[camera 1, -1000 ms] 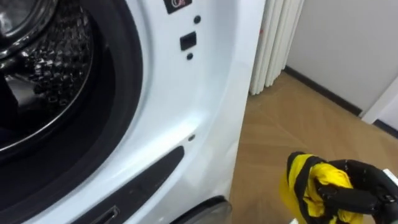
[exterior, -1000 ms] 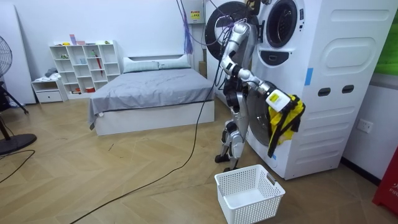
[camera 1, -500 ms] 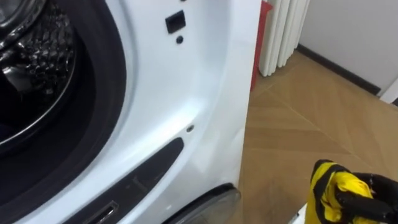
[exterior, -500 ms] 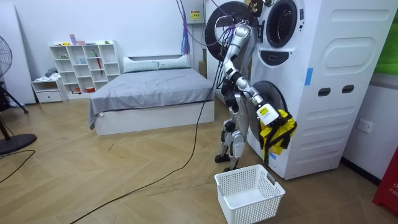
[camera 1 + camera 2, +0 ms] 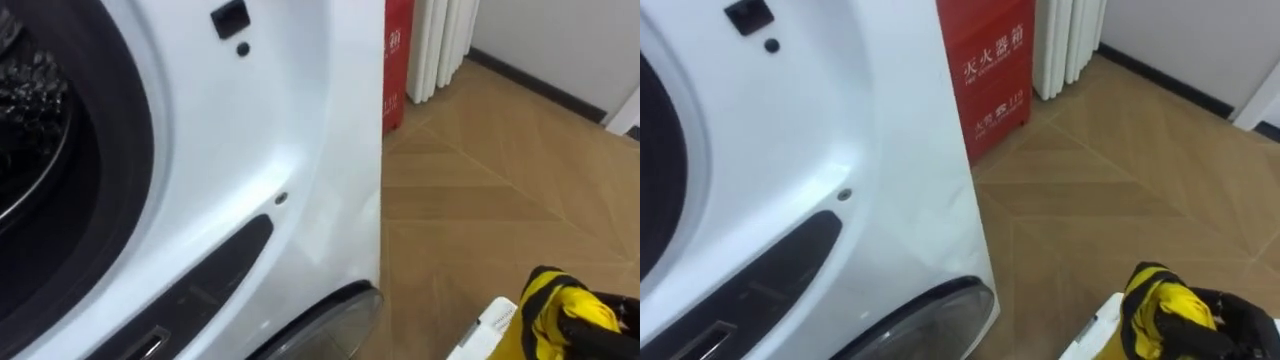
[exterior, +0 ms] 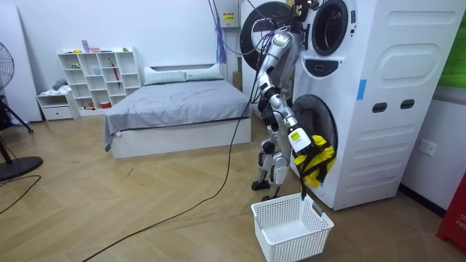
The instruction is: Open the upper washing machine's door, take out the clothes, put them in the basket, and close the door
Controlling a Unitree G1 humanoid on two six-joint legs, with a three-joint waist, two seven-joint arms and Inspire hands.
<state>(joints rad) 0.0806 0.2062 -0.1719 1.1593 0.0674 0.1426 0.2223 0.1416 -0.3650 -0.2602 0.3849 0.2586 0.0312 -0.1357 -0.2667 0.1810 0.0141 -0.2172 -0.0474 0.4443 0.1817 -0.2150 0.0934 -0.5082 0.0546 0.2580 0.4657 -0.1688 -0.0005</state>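
**Supervisor:** Status of the right hand?

**Operator:** I read the right hand (image 5: pixel 603 322) as clenched round a yellow garment (image 5: pixel 548 312). Its dark fingers wrap the bunched cloth. In the room view the cloth hangs from that hand, with black trim trailing below.

**Supervisor:** Position relative to the washing machine?

**Operator:** Outside it. The garment is in front of the washing machine (image 5: pixel 300 150), past its lower right corner and well apart from the drum opening (image 5: pixel 40 170). On my head camera, cloth and machine front are apart.

**Supervisor:** Anything beneath?

**Operator:** A white basket (image 6: pixel 291 227) stands on the wooden floor (image 5: pixel 500 190) in front of the machine. The garment hangs above the basket's rim on the side nearest the machine. The trailing trim reaches about rim level, and I cannot tell whether it touches.

**Supervisor:** Other items?

**Operator:** A red box (image 5: pixel 995 70) shows past the machine's right edge. The robot stands close in front of the machine, just beside the basket.
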